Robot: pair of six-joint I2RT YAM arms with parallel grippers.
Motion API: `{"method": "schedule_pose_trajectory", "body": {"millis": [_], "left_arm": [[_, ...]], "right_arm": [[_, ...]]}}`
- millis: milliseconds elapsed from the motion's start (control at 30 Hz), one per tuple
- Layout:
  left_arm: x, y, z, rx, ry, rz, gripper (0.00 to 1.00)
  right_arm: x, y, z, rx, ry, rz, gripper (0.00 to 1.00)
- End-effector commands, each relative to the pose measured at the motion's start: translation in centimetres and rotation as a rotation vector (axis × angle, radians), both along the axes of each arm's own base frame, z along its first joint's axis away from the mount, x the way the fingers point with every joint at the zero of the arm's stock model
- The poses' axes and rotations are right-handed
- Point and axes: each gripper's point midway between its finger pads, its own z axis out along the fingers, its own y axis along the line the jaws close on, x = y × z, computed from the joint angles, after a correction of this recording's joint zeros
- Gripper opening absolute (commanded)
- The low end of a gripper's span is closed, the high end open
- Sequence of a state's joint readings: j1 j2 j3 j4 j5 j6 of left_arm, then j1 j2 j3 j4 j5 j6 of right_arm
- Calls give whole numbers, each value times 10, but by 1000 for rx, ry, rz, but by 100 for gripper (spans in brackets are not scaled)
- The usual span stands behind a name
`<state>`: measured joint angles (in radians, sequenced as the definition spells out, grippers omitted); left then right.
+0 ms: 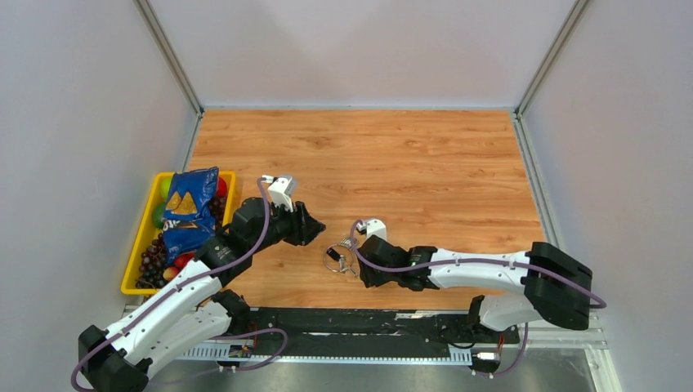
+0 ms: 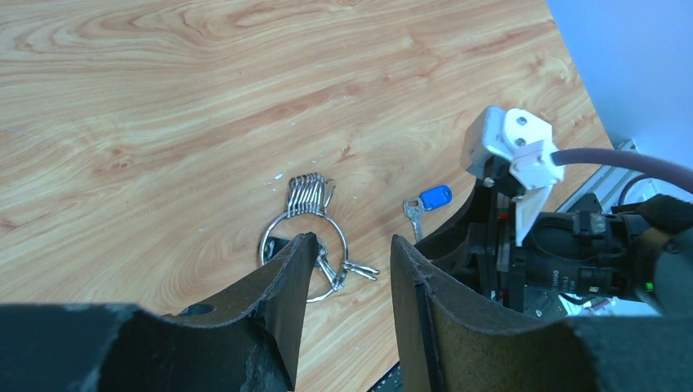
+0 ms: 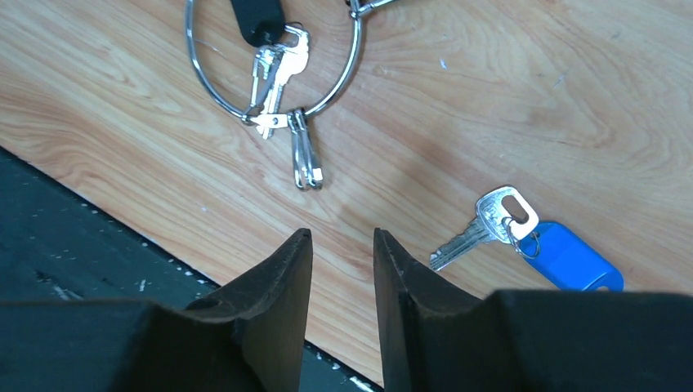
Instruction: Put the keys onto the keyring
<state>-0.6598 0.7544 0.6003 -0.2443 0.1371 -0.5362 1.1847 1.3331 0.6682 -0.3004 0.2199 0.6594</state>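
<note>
High at the near edge, the top camera looks down and forward over the whole table (image 1: 368, 147). The 2 wrist cameras sit low and close, angled down at the wood from opposite sides. All 3 views share the keyring (image 1: 342, 259); both wrist views catch the blue-tagged key (image 3: 564, 253).

One worktop (image 1: 368, 155) in play; two arms at its near edge, left arm (image 1: 176, 298) and right arm (image 1: 482, 269); so two end effectors, left end effector (image 2: 351, 241) and right end effector (image 3: 342, 233); one keyring (image 3: 351, 72), carrying small silver clips (image 3: 278, 69) bunched too tightly to count, and a black-tagged key; one loose key (image 3: 482, 224) lying apart, wearing one blue tag (image 3: 572, 257); one yellow tray (image 1: 137, 245); one blue snack bag (image 1: 188, 208) in it; fruit (image 1: 154, 257) heaped beyond counting.
</note>
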Motion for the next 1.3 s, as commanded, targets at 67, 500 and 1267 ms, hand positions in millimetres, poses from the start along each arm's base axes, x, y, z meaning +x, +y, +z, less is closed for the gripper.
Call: {"method": "schedule_pose_trajectory", "body": {"millis": [67,500,1267], "left_arm": [[2,-1,6,-20,-20,3,49],[4,0,4,-7,-25,5,49],[4,4,0,21,-33,14,51]], "right_arm": [[1,-1,-15,-62,-14,1,34],[3,9,-31,-114,-14,14,37],[20,18,-42,-187,-55,4,36]]}}
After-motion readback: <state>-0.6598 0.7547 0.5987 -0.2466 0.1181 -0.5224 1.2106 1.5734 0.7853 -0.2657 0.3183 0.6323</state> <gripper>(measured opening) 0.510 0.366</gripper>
